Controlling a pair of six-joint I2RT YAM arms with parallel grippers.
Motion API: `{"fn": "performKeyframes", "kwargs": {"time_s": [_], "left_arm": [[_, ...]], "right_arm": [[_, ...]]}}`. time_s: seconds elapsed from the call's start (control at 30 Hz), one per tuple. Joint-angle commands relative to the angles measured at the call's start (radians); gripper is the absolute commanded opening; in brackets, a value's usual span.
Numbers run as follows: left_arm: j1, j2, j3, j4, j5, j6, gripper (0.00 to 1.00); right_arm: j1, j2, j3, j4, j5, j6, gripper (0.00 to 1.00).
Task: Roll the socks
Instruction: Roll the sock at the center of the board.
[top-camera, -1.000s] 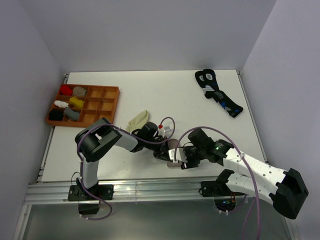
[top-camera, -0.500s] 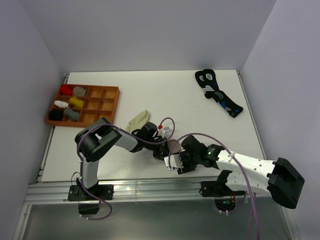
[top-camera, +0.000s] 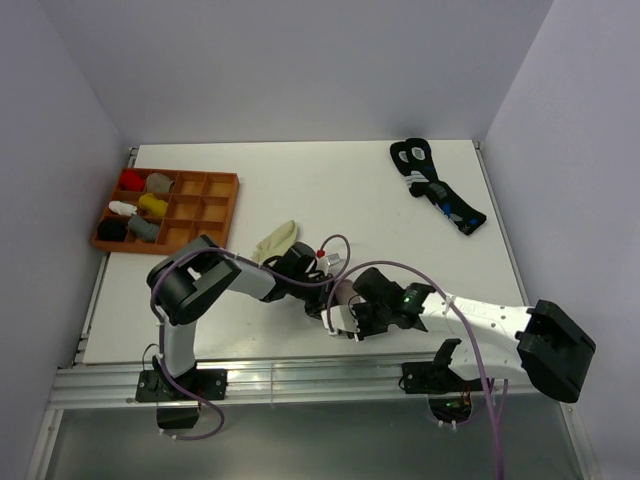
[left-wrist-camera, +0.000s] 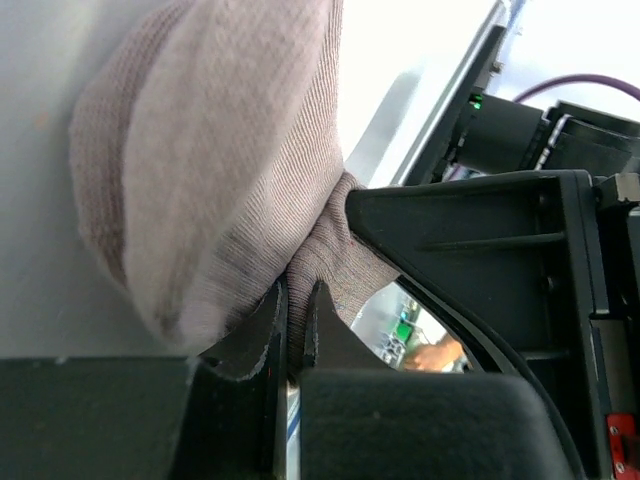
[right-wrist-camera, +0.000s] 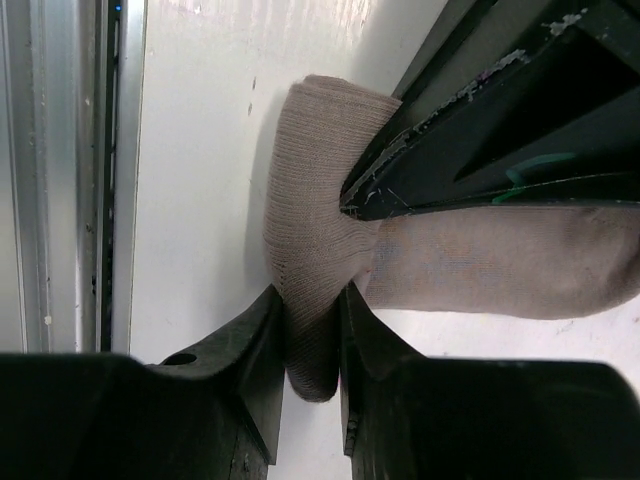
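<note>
Though limp, taupe sock (right-wrist-camera: 318, 235) in both grippers (left-wrist-camera: 297, 305) (right-wrist-camera: 311, 335)

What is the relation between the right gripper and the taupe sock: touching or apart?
Touching. The right wrist view shows the right gripper shut on a fold of the taupe sock.

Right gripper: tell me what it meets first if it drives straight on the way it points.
The right gripper is shut on the taupe sock, so it would first press deeper into that folded fabric. Just beyond lies the table top, probably next, though depth is unclear.
</note>
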Motion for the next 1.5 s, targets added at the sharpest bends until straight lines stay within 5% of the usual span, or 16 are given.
{"fn": "performKeyframes", "kwargs": {"time_s": [0.0,0.2,0.7,1.1,1.47], "left_arm": [[-0.01,0.012,-0.065,-0.276,-0.265,0.126,0.07],[-0.005,-0.123,-0.074,-0.244,-0.387,0.107,0.29],[0.029,-0.306,-0.221,-0.141,-0.547,0.047,0.42],[0.03,-0.514,-0.404,-0.054,-0.717,0.006,0.32],[-0.074,-0.775,-0.518,0.051,-0.794,0.064,0.28]], "right_arm": [[0.004,0.067,0.032,-0.042,-0.042,0.011,0.15],[0.004,0.131,0.067,-0.081,-0.028,0.051,0.09],[-0.014,0.234,0.125,-0.122,-0.001,0.094,0.09],[-0.094,0.432,0.358,-0.344,-0.132,0.088,0.09],[-0.279,0.84,0.742,-0.72,-0.318,-0.023,0.1]]}}
